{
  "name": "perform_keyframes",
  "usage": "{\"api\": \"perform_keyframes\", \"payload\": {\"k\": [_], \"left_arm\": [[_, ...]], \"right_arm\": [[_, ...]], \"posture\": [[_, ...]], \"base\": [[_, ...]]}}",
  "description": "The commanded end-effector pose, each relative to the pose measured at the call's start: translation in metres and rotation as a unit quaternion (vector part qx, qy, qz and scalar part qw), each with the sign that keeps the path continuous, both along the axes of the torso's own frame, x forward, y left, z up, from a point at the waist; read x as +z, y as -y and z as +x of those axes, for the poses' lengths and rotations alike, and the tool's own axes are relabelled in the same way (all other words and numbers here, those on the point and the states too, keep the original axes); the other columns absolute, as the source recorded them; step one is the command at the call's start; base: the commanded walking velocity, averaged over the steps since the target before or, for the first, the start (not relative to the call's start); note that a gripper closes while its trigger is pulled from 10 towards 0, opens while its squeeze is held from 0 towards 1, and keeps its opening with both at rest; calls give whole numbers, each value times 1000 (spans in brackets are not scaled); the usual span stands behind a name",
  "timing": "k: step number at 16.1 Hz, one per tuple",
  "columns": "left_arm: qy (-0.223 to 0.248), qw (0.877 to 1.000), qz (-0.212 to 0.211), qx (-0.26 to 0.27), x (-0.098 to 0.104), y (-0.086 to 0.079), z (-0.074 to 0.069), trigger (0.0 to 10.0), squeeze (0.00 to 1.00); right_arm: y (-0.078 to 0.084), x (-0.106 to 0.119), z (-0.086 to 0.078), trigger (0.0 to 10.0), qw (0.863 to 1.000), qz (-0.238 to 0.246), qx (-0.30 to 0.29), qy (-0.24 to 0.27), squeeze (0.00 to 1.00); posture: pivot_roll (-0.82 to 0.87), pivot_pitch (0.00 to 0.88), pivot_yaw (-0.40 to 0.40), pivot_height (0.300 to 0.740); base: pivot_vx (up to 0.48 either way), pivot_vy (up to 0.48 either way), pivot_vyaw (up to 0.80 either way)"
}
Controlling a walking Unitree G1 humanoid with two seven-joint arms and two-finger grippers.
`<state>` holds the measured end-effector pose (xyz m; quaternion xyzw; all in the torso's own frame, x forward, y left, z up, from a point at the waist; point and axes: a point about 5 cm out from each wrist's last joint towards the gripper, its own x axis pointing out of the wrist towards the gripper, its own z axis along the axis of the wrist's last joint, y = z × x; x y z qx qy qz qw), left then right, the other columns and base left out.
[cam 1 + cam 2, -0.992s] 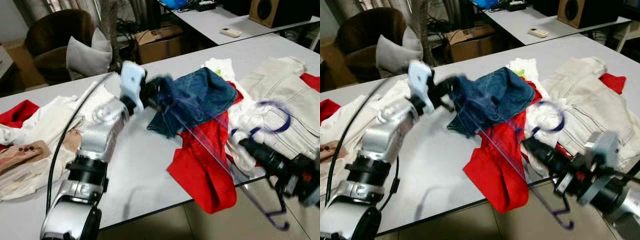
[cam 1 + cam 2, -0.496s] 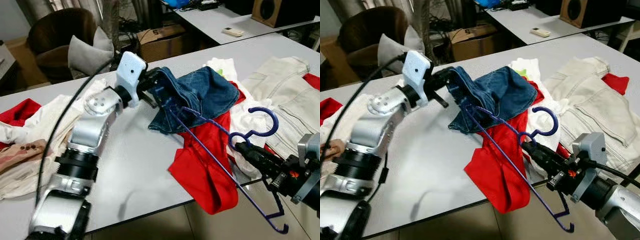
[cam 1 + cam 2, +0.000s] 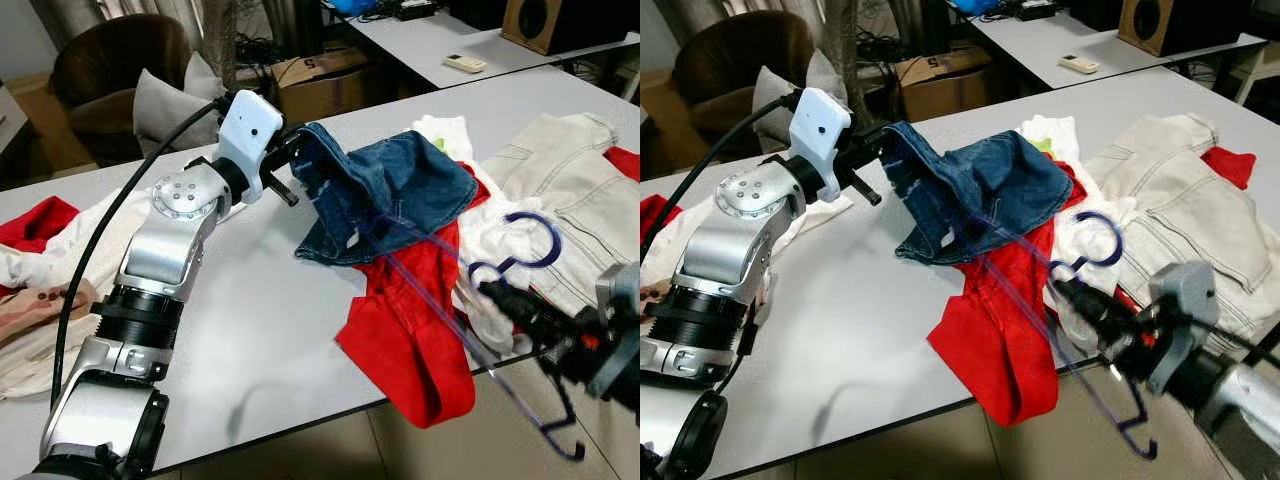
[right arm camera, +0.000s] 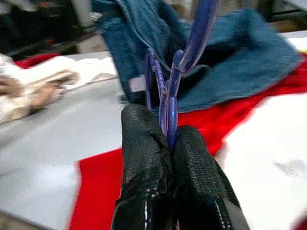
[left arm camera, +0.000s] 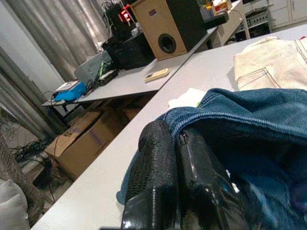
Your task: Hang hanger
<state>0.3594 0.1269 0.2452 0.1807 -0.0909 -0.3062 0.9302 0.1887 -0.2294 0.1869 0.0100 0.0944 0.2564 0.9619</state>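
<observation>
My left gripper (image 3: pixel 292 152) is shut on the hem of a blue denim garment (image 3: pixel 400 185) and holds that edge lifted off the grey table (image 3: pixel 260 330). In the left wrist view the fingers (image 5: pixel 158 158) pinch the denim (image 5: pixel 259 124). My right gripper (image 3: pixel 495 293), at the table's near right edge, is shut on a purple hanger (image 3: pixel 530 240) just below its hook. One hanger arm runs up under the lifted denim; the other end (image 3: pixel 560 440) hangs past the table edge. In the right wrist view the hanger (image 4: pixel 192 43) rises from between the closed fingers (image 4: pixel 144 143).
A red garment (image 3: pixel 410 330) lies under the denim and droops over the near edge. A cream jacket (image 3: pixel 570 190) covers the right of the table, with white and red clothes (image 3: pixel 70 250) at the left. Behind stand a brown chair (image 3: pixel 110 70) with a pillow and a cardboard box (image 3: pixel 320 85).
The left gripper has raised the denim hem slightly up and back. The hanger's far arm has slid further under the denim, and the hanger is blurred with motion.
</observation>
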Motion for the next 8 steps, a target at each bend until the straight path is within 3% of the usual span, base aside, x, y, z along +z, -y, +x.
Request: {"api": "perform_keyframes", "payload": {"k": [1, 5, 8], "left_arm": [[30, 999, 16, 16, 15, -8, 1, 0, 0], [38, 998, 36, 46, 17, -29, 1, 0, 0], [52, 998, 15, 27, 29, -28, -5, 0, 0]], "right_arm": [[4, -2, 7, 10000, 999, -9, -33, 2, 0], [5, 2, 16, 10000, 1000, -18, -21, 9, 0], [-3, -14, 43, 10000, 999, -35, -42, 0, 0]], "posture": [[-223, 0, 139, 719], [-209, 0, 115, 719], [-192, 0, 99, 719]], "base": [[0, 0, 0], [0, 0, 0], [0, 0, 0]]}}
